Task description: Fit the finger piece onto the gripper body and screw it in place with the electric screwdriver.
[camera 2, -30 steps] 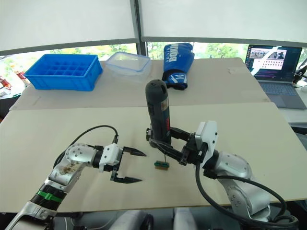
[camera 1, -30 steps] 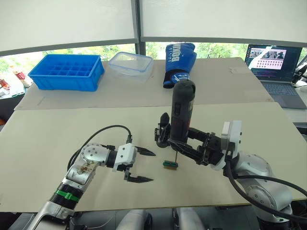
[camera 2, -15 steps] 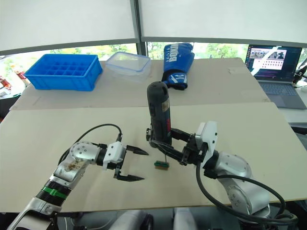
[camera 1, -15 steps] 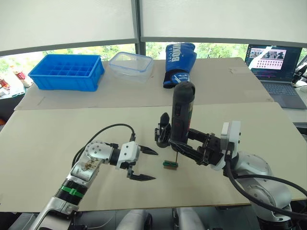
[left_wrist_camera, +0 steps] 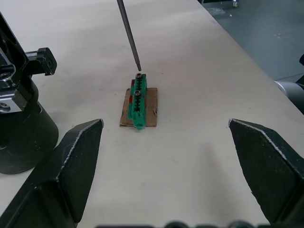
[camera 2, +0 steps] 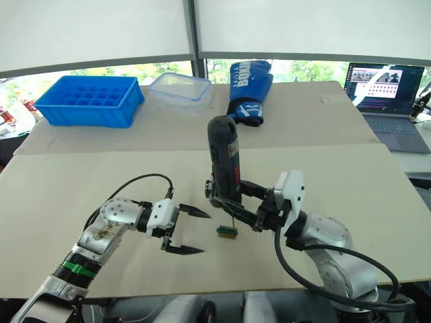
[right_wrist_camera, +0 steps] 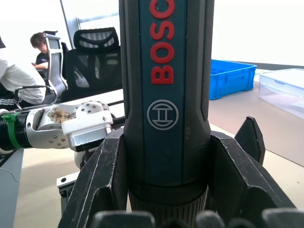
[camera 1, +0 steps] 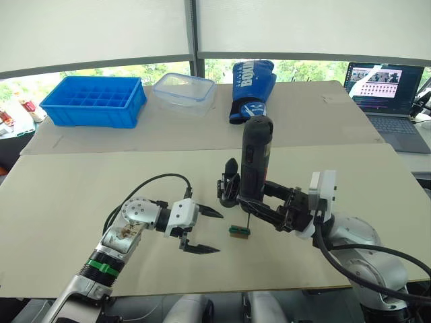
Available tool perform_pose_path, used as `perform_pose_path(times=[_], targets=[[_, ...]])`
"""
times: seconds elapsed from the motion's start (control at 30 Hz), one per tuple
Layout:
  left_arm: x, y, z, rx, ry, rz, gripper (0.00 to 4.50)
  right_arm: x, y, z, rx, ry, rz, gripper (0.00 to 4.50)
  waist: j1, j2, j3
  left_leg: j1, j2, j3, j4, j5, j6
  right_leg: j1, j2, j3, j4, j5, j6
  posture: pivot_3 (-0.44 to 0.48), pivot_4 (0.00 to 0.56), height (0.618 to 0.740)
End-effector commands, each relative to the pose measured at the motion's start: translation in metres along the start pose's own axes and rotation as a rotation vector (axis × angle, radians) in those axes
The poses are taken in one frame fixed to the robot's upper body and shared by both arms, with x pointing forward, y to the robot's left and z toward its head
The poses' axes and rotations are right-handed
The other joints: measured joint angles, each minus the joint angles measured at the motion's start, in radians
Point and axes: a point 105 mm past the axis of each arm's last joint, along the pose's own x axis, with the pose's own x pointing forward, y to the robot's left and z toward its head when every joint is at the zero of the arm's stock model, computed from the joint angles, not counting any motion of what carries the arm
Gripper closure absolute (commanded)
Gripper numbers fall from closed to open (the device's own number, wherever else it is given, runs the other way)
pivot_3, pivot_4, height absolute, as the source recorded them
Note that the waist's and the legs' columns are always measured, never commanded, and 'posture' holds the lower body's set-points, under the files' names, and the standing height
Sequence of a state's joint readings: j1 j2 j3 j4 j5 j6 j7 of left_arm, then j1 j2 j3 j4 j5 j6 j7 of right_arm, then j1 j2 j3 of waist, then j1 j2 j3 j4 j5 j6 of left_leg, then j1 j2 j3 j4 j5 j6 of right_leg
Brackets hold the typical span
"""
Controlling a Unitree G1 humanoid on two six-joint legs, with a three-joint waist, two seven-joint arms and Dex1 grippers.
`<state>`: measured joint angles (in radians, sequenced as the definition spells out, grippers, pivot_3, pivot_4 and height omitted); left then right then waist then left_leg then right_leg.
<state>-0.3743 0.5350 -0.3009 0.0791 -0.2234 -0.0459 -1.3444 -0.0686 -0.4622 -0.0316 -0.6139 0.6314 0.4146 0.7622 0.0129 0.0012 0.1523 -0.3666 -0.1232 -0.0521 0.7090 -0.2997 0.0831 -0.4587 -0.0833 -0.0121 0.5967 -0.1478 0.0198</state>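
I have the screwdriver (camera 1: 254, 158) upright in my right gripper (camera 1: 266, 202), its 2 fingers pinching the barrel low down; in the right wrist view the fingers sit tight against both sides of the casing. The thin bit (left_wrist_camera: 129, 34) comes down onto the far screw of the small green block (left_wrist_camera: 138, 102), which holds 2 screws in a row and rests on a brown card on the table (camera 1: 350, 182). The tip looks to be at the screw head, though I cannot tell whether it is seated.

The gripper body (camera 1: 227, 188) stands just beside the screwdriver, at about 9 o'clock from it, its pointed finger sticking up. I cannot pick out a separate loose finger piece on the table.

My left gripper (camera 1: 200, 230) hangs spread wide and empty at about 9 o'clock from the green block, near it but apart — its 2 black fingertips (left_wrist_camera: 78, 159) frame the block in the left wrist view.

My guess is the step in hand is picking up that screw. To do it well I would keep the barrel plumb, press lightly, and have the left gripper steady the block if it starts to slide — the card under it looks loose.
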Motion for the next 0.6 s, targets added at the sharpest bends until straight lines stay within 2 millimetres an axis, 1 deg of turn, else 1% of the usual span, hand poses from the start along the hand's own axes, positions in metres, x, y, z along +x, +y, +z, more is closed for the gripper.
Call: perform_pose_path(times=[0.03, 0.6], targets=[[0.0020, 0.0024, 0.0049, 0.031, -0.008, 0.000, 0.00, 0.0008, 0.0049, 0.0161, -0.060, -0.066, 0.023, 2.59, 0.000, 0.000, 0.000, 0.000, 0.000, 0.000, 0.000, 0.000, 0.000, 0.000, 0.000, 0.000, 0.000, 0.000, 0.000, 0.000, 0.150, 0.740], [0.0046, 0.0032, 0.0048, 0.036, -0.006, -0.004, 0.00, 0.0023, 0.0038, 0.0154, -0.057, -0.064, 0.013, 2.59, 0.000, 0.000, 0.000, 0.000, 0.000, 0.000, 0.000, 0.000, 0.000, 0.000, 0.000, 0.000, 0.000, 0.000, 0.000, 0.000, 0.150, 0.740]])
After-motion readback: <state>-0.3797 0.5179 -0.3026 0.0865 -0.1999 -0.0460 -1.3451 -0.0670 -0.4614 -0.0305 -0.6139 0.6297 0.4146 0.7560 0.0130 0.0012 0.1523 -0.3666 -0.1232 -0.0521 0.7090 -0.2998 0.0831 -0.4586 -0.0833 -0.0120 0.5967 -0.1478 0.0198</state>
